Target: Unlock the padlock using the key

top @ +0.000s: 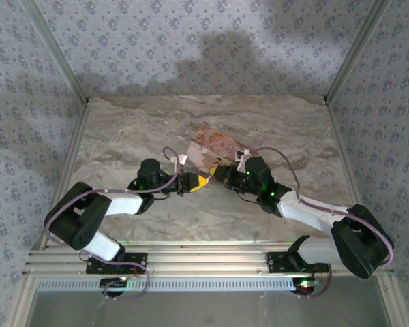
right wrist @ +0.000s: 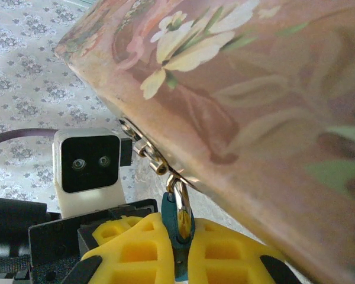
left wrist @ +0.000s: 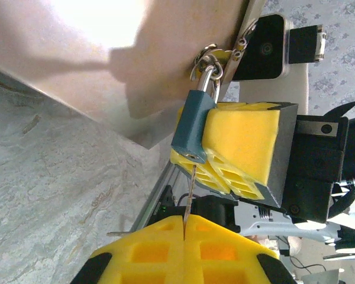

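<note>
So here's where you're at: everything is bunched up at the near edge of the pink box (top: 211, 144), which sits on the marble-look table (top: 123, 143). The padlock (left wrist: 192, 127) hangs off that edge. Its shackle (left wrist: 208, 80) is hooked through the little metal latch ring (right wrist: 147, 151) on the box's side, and the blue body points away from the box. Your right gripper (right wrist: 180, 245) has its yellow fingers pressed together on the padlock body, one pad per flat side, so the lock is pinned just off the box. Your left gripper (left wrist: 184, 234) comes in from the side facing away from the box, fingers squeezed tight on the key (left wrist: 190, 192). The key shows as a thin edge-on sliver poking out between the tips. Its far end meets the bottom face of the padlock right at the keyhole, but I can't tell how deep it sits. Stuff crowding you: the box wall looms right beside the shackle, and the right gripper's pads cover most of the lock body. The two sets of yellow tips sit close, with just the bare stretch of key between them. The white left wrist camera (right wrist: 87, 168) sits just off the box edge next to the latch. A purple cable (top: 166, 152) loops beside the box's near corner.
</note>
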